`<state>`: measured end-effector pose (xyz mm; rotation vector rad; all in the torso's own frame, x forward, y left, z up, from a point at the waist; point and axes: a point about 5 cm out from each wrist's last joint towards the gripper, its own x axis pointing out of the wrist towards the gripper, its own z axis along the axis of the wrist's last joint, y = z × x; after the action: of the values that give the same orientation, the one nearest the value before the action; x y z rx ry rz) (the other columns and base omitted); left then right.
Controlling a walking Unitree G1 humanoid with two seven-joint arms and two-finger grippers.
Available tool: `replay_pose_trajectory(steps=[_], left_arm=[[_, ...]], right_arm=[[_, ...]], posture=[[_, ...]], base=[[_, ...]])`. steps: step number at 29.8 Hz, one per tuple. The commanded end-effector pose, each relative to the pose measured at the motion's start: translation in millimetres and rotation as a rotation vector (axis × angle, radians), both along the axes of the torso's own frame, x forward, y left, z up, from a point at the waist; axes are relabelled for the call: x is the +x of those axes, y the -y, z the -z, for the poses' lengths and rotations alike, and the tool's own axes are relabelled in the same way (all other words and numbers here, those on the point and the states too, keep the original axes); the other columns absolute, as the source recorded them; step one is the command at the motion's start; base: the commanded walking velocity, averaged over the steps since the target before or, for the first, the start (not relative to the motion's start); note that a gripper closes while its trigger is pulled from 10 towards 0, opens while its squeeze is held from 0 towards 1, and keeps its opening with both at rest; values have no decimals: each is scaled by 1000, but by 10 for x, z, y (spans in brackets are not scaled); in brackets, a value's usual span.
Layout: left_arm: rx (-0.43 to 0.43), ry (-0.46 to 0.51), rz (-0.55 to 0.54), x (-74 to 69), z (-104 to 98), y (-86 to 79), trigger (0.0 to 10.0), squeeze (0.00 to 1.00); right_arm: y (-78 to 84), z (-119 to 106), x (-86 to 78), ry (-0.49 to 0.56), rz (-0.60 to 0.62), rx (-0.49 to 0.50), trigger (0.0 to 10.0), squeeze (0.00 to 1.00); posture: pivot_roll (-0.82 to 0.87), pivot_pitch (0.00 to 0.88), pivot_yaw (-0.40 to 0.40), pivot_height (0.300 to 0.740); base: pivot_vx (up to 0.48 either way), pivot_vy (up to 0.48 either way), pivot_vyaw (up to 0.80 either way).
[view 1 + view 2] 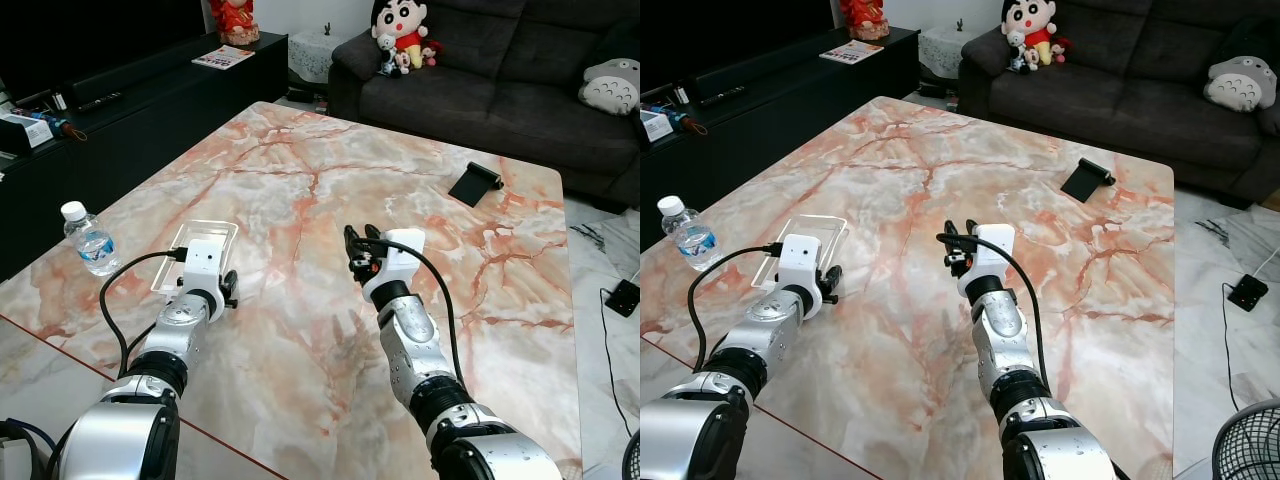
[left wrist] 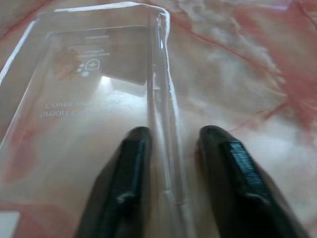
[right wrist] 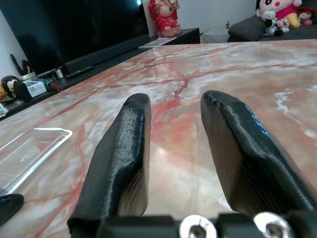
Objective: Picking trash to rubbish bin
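A clear plastic tray lay flat on the marble table, near the table's left edge. The left gripper was down at the tray. Its two black fingers were spread, one on each side of the tray's thin side wall, but they did not squeeze it. The right gripper hung low over the middle of the table, and its fingers were spread too, with nothing between them. A small water bottle stood close to the left edge, just beside the tray. A black holder lay near the far right corner. A dark sofa with soft toys stood past the far edge.
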<state>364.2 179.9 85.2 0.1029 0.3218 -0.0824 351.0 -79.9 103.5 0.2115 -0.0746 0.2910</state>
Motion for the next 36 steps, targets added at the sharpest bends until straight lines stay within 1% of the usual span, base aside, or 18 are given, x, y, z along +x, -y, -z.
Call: replay_pose_trajectory(steps=[1, 10, 13, 18, 20, 21, 24, 25, 26, 27, 28, 29, 33, 36], left_arm=[[15, -39, 22, -37, 75, 27, 0, 0], [12, -37, 36, -31, 66, 49, 0, 0], [8, -19, 35, -26, 50, 54, 0, 0], [-14, 73, 37, 13, -58, 102, 0, 0], [-15, 85, 40, 18, -73, 109, 0, 0], [-11, 170, 42, 47, -181, 125, 0, 0], [-8, 254, 20, 73, -294, 122, 0, 0], [-2, 296, 1, 83, -351, 111, 4235, 0], [-1, 310, -7, 86, -369, 105, 4235, 0], [16, 340, -15, 87, -403, 97, 9647, 0], [31, 356, -16, 85, -419, 95, 10000, 0], [31, 356, -16, 85, -419, 95, 10000, 0], [44, 436, -52, 61, -482, 63, 10000, 0], [54, 460, -61, 48, -490, 60, 10000, 0]], right_arm=[[19, -8, 10, -1, 3, -3, 10000, 0], [24, -3, 5, -1, 7, -3, 10000, 0], [36, -4, 8, -1, 11, -3, 10000, 0], [42, -7, 11, 0, 15, -3, 10000, 0], [42, -7, 11, 0, 15, -3, 10000, 0], [39, -15, 15, 2, 16, -1, 10000, 0], [41, -23, 19, 4, 18, 1, 10000, 0], [45, -28, 22, 6, 20, 2, 10000, 0], [47, -30, 23, 7, 21, 3, 10000, 0], [50, -33, 25, 8, 23, 2, 10000, 0], [55, -37, 28, 9, 26, 3, 10000, 0], [55, -37, 28, 9, 26, 3, 10000, 0], [75, -86, 49, 29, 46, 14, 10000, 0], [88, -114, 55, 46, 58, 20, 10000, 0]], posture=[[63, 6, -56, 740], [59, 10, -52, 740], [58, 10, -51, 740], [56, 11, -51, 740], [56, 11, -51, 740], [56, 8, -49, 740], [56, 8, -49, 740], [56, 8, -49, 740], [56, 8, -49, 740], [56, 8, -49, 740], [55, 9, -49, 740], [55, 9, -49, 740], [52, 11, -51, 740], [49, 11, -49, 740]], base=[[0, 0, 0], [0, 0, 0], [0, 0, 0], [0, 0, 0], [0, 0, 0], [0, 0, 0], [0, 0, 0], [0, 0, 0], [0, 0, 0], [0, 0, 0], [0, 0, 0], [0, 0, 0], [0, 0, 0], [0, 0, 0]])
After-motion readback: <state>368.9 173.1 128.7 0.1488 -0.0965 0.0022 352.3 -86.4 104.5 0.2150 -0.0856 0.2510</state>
